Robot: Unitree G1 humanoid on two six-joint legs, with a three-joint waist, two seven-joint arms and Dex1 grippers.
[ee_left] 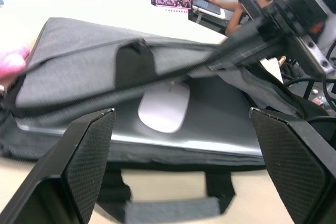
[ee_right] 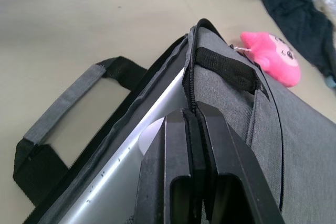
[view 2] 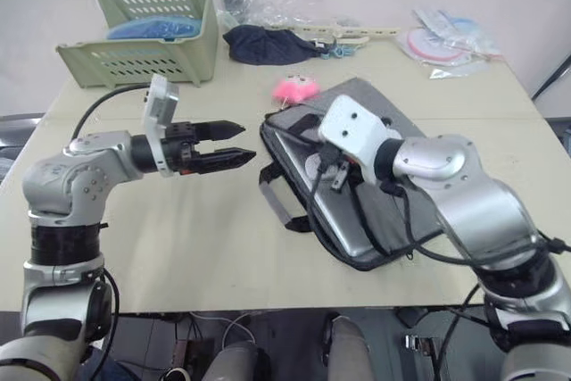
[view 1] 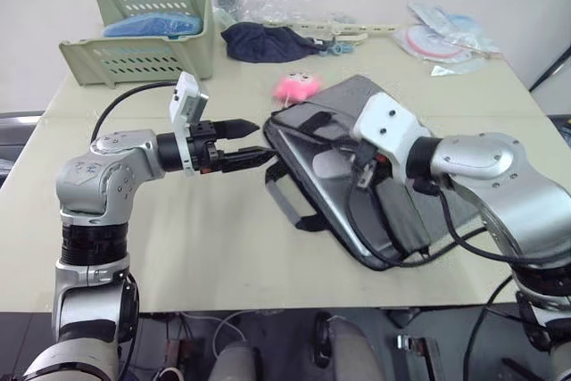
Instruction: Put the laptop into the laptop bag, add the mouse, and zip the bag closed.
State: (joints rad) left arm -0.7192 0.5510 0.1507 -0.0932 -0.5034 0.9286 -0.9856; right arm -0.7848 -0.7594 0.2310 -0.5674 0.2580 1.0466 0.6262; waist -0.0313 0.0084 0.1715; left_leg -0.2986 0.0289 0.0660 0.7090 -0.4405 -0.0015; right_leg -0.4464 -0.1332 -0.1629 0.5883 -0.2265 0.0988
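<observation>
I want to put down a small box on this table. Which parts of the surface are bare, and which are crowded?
Bare: the near strip of the table, between its front edge and the laptop bag, and the stretch between the green basket and the left end effector. Crowded: the far edge, with the basket, dark cloth bundle, plastic packets and pink plush.

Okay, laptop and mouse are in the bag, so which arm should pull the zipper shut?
Right. The right gripper is already shut on the laptop bag's zipper edge, while the left gripper hangs open beside the bag's corner.
</observation>
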